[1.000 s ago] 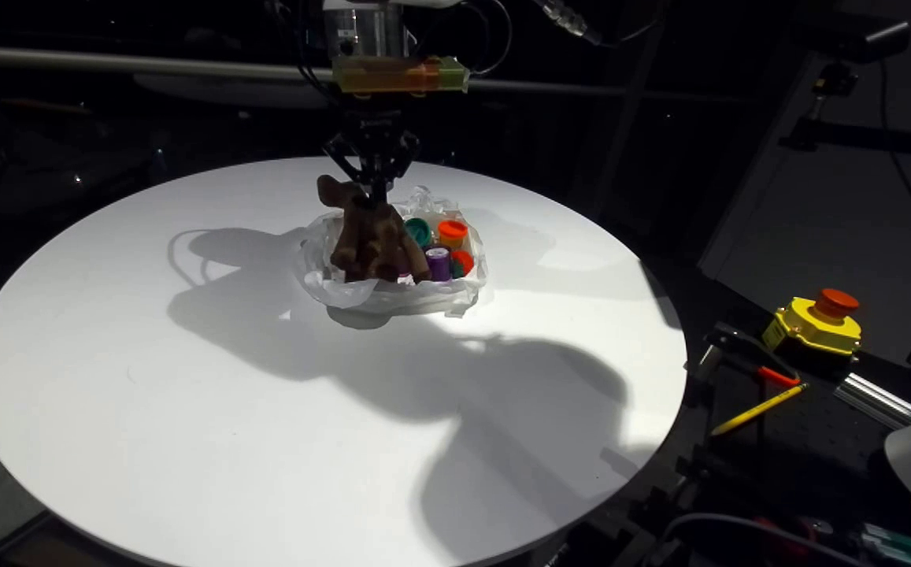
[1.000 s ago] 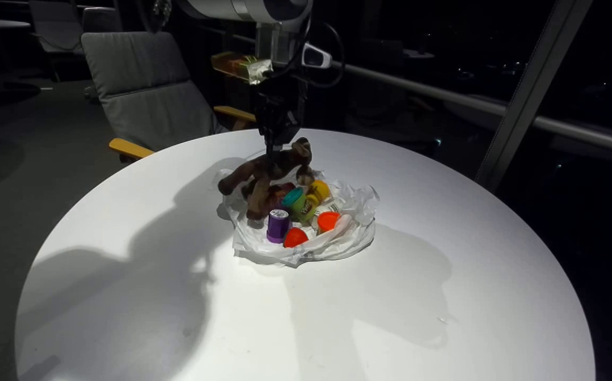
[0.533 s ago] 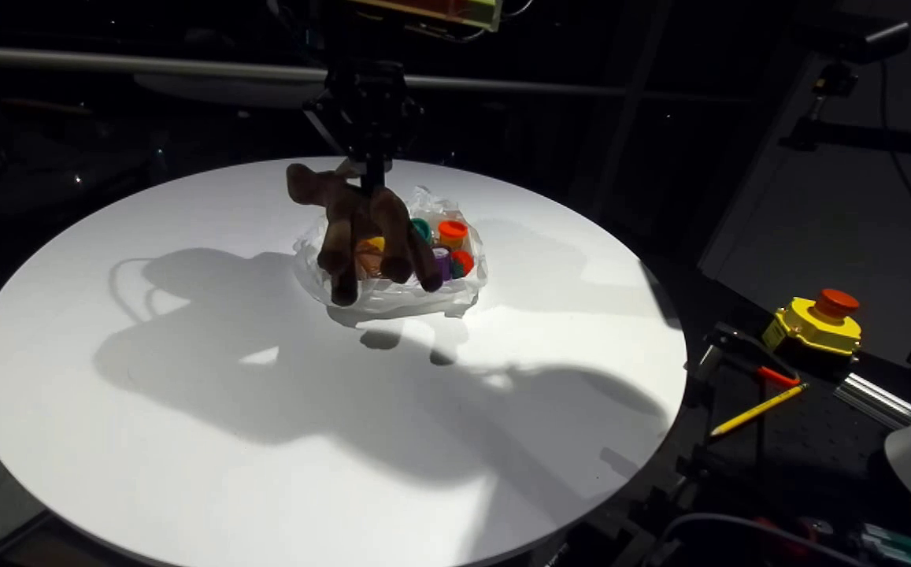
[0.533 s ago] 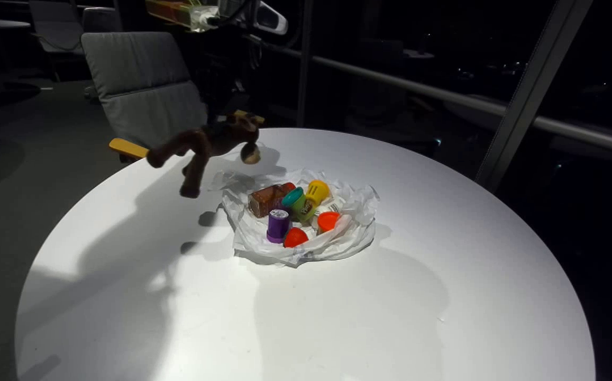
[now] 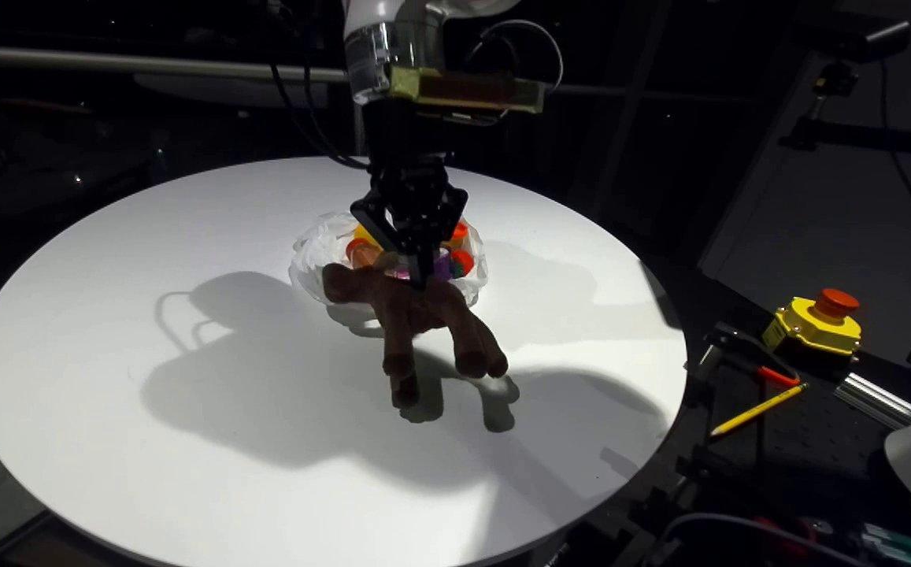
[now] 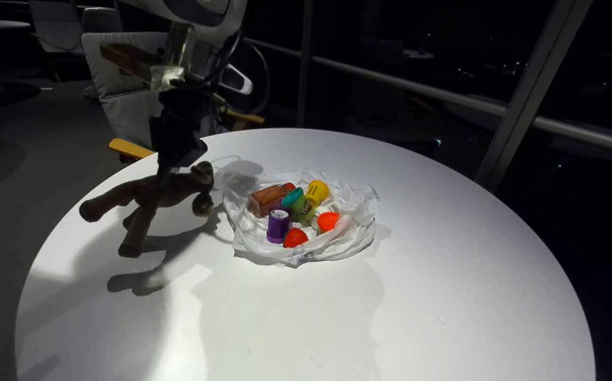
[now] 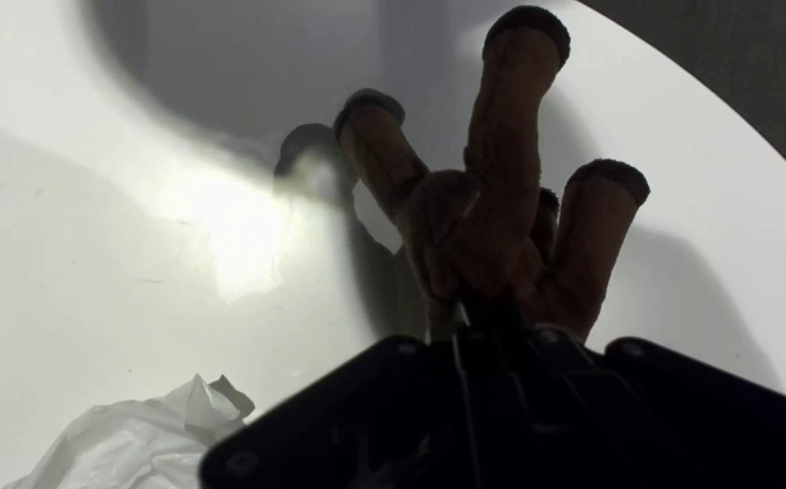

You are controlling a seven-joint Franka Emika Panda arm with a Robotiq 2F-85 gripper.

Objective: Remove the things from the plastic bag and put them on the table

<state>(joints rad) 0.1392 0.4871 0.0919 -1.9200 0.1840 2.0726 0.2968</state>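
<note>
Brown plush is filling the grip: a four-legged stuffed animal (image 6: 149, 196) is hanging directly beneath the gripper (image 5: 421, 277), whose jaws are pinching its middle and standing almost together. Its long axis is running roughly level, one end reaching just beside the crumpled plastic bag (image 6: 361, 233), the legs splaying down and away from it; which end is the head, I cannot tell. Those feet are pointing toward the round white table (image 6: 443, 317), apparently just above it, so the coming move is probably calling for letting go almost at once, from about here, with no lowering first. A purple canister (image 6: 278, 227), a teal-lidded Play-Doh tub (image 6: 301, 209) and a yellow tub (image 6: 317, 191) are sitting inside the bag, presumably awaiting later trips.
</note>
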